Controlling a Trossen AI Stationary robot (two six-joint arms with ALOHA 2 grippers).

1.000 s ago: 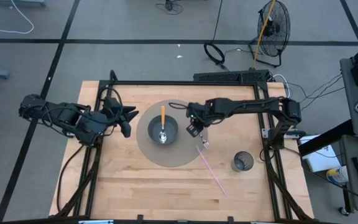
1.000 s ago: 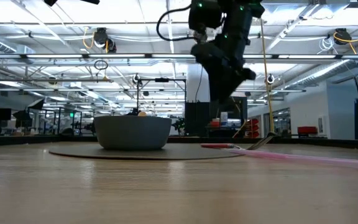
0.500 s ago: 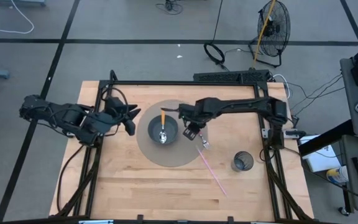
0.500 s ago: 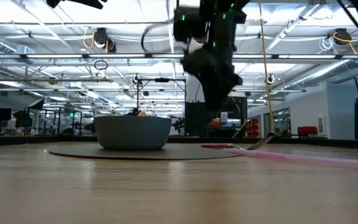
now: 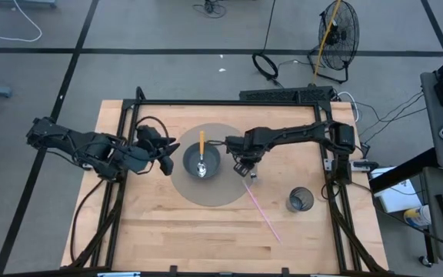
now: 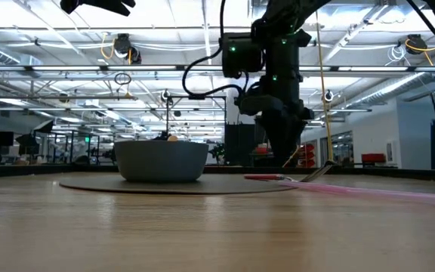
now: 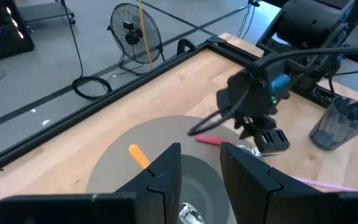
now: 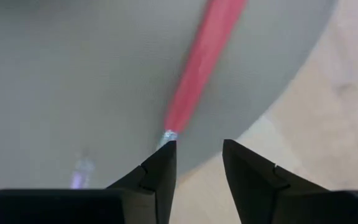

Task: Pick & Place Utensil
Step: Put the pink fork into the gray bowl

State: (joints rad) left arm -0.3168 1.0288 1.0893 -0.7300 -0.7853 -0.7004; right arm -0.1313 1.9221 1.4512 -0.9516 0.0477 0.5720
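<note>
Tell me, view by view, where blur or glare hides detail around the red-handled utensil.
Right wrist view: the red-handled utensil is soft and out of focus, close above the right gripper. Low view: bright ceiling lights leave the arm a dark silhouette. High view: the utensil is tiny, half hidden under the gripper.

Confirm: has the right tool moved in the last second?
Yes. In the high view the right tool has lowered toward the table and now sits over the red-handled utensil.
</note>
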